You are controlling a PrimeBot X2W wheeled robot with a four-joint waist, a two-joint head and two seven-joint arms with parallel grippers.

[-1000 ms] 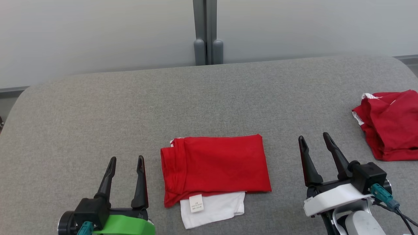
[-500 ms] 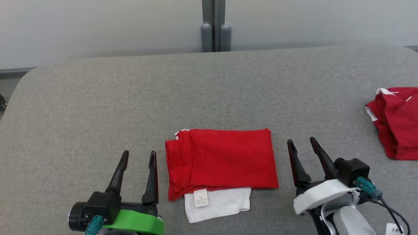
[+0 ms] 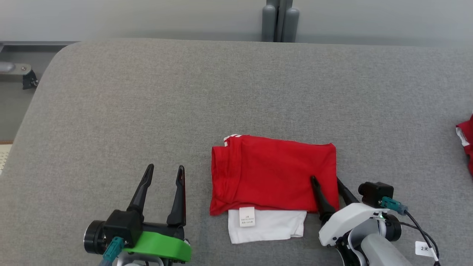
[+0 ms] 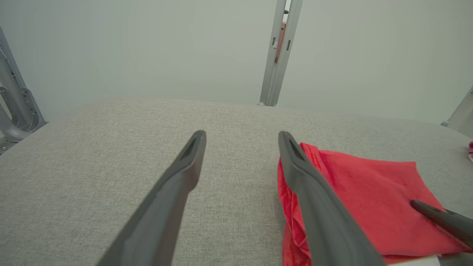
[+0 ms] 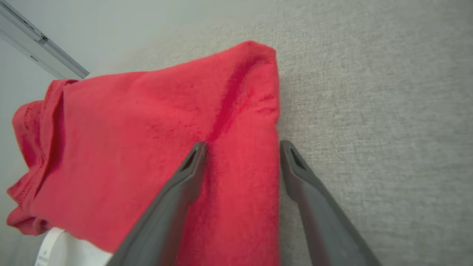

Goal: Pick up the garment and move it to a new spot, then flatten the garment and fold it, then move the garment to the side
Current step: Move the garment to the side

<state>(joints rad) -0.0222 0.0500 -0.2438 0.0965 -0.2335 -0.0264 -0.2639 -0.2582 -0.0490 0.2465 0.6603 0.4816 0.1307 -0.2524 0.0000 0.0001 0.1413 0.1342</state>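
Surface: our grey surface (image 3: 147, 92).
Garment: folded red garment (image 3: 273, 173) lies mid-surface before us.
Left tool (image 3: 165, 167): wide, empty, near its left edge.
Right tool (image 3: 326, 179): wide, straddling its right edge.

- We face a broad grey fabric-covered tabletop (image 3: 147, 92) with a rounded far-left corner.
- Behind it we see a plain pale grey wall (image 3: 147, 18), evenly lit.
- A grey vertical post (image 3: 279, 18) splits it.

The left gripper (image 3: 165, 167) holds its two fingers wide apart, pointing forward; the right gripper (image 3: 325, 179) is spread too, its fingers leaning leftward.
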